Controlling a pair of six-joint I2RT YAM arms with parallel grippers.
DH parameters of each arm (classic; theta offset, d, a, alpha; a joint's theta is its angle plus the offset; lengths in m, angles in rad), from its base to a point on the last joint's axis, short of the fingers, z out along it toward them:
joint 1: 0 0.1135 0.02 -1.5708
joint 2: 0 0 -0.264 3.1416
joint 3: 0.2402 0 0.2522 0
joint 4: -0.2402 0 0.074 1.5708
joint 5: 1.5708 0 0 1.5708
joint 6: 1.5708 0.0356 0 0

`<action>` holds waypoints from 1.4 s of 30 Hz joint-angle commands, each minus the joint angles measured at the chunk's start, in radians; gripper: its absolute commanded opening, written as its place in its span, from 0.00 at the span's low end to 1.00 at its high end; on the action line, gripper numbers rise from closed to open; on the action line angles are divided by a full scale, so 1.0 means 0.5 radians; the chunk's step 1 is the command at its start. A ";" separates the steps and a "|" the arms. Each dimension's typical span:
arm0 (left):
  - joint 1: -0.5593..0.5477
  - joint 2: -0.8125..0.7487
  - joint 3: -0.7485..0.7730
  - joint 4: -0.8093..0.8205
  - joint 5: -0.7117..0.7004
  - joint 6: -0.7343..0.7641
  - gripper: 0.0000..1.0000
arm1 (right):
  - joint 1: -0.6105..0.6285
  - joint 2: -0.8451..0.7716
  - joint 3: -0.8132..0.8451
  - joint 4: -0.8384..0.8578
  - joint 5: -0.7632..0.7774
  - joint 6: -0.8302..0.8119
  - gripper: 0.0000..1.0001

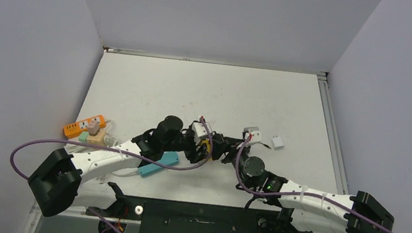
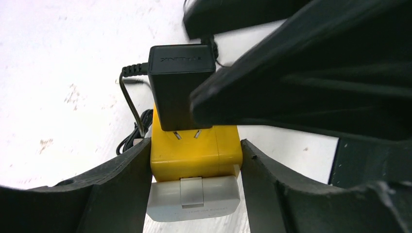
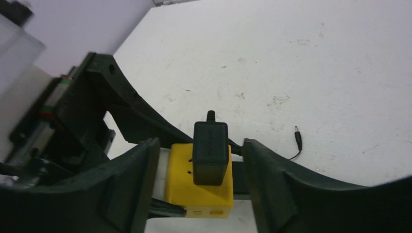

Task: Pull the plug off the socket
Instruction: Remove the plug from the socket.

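Observation:
A yellow socket cube (image 2: pixel 194 150) carries a black plug (image 2: pixel 180 92) on its upper face, and two empty slots show beside the plug. A white adapter (image 2: pixel 194 196) sits on the cube's near side. My left gripper (image 2: pixel 195 145) is shut on the cube, with its jaws against both sides. In the right wrist view, my right gripper (image 3: pixel 200 145) is open and straddles the plug (image 3: pixel 210 153) and the cube (image 3: pixel 199 194) with gaps either side. In the top view both grippers meet at mid-table, the left (image 1: pixel 207 147) and the right (image 1: pixel 228 148).
The plug's thin cable ends in a barrel tip (image 3: pixel 298 137) lying on the table. An orange power strip (image 1: pixel 84 126) and a beige adapter (image 1: pixel 96 135) lie at the left. A teal block (image 1: pixel 158 165) lies under the left arm. A white adapter (image 1: pixel 277 142) lies at the right.

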 commanded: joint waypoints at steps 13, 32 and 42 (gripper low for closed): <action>0.001 -0.385 0.214 -0.650 -0.295 0.659 0.00 | -0.852 -0.059 0.523 -0.678 -1.298 0.083 0.79; -0.013 -0.227 0.198 -0.679 -0.531 0.758 0.00 | -0.888 0.573 0.510 -0.087 -2.126 -0.008 0.63; -0.069 -0.147 0.215 -0.706 -0.531 0.758 0.00 | -0.796 0.693 0.502 -0.039 -2.089 -0.023 0.52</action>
